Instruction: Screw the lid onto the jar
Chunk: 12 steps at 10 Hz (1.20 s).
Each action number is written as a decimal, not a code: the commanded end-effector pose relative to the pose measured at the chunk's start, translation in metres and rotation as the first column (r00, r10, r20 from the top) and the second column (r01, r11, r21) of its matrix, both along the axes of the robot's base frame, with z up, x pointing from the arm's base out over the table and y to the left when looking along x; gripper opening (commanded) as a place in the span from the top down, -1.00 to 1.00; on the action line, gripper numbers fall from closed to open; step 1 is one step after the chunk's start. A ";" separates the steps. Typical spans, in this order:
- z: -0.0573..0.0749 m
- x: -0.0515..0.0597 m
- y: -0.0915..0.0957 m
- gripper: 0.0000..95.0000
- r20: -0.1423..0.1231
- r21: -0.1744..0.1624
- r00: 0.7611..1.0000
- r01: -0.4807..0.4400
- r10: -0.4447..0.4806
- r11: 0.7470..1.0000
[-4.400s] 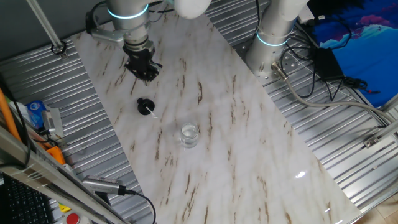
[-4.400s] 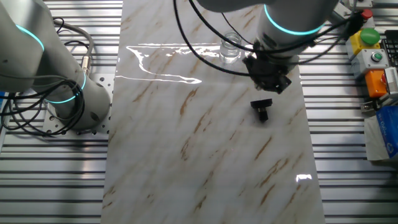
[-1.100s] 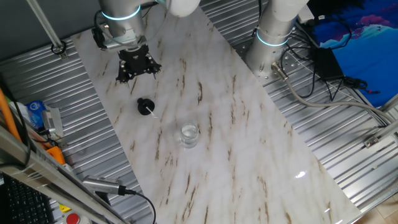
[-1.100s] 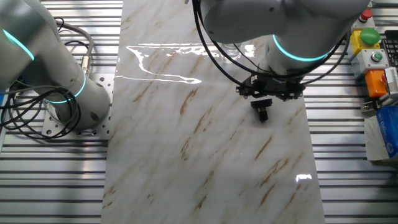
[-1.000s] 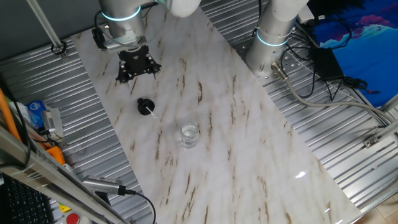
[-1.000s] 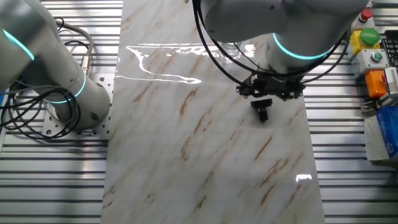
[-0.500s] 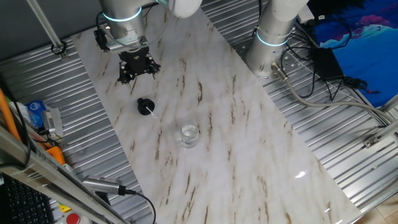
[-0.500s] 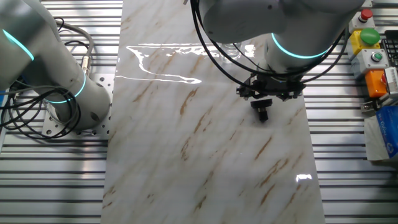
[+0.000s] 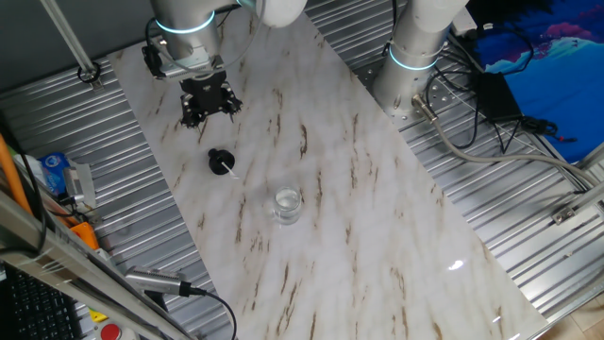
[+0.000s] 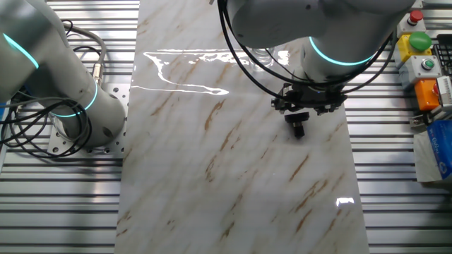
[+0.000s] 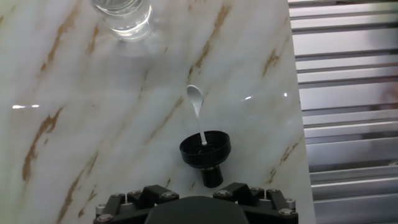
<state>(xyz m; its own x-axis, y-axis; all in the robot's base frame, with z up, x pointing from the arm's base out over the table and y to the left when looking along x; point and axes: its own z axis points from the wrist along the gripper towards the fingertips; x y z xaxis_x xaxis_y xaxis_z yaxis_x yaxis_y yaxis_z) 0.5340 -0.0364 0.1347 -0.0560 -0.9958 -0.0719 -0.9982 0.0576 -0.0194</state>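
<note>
The gripper (image 9: 207, 102) is hovering above the table (image 9: 359, 236), near the lid (image 9: 221, 161) but apart from it, holding nothing; its jaws are wide open. The lid is lying on the table with a small white spoon (image 11: 196, 109) attached, well apart from the jar (image 9: 287, 204), which is standing upright.

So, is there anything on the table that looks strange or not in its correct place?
Yes. The lid lies upside down on the marble table, apart from the jar, hollow side up, resting on a small black knob. A small white spoon leans in it, bowl end out over the rim. The claw hangs beside the lid, not holding it.
</note>
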 end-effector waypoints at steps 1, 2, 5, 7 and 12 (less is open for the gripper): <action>0.000 0.000 0.000 -0.60 0.001 0.001 1.000 0.001 -0.001 1.000; 0.000 0.000 0.000 -0.60 0.001 0.001 1.000 -0.001 0.001 1.000; 0.000 0.000 0.000 -0.60 0.001 0.002 1.000 -0.005 0.005 1.000; 0.000 0.000 0.000 -0.60 0.001 0.002 1.000 -0.005 0.005 1.000; 0.000 0.000 0.000 -0.60 0.001 -0.003 1.000 -0.006 0.006 1.000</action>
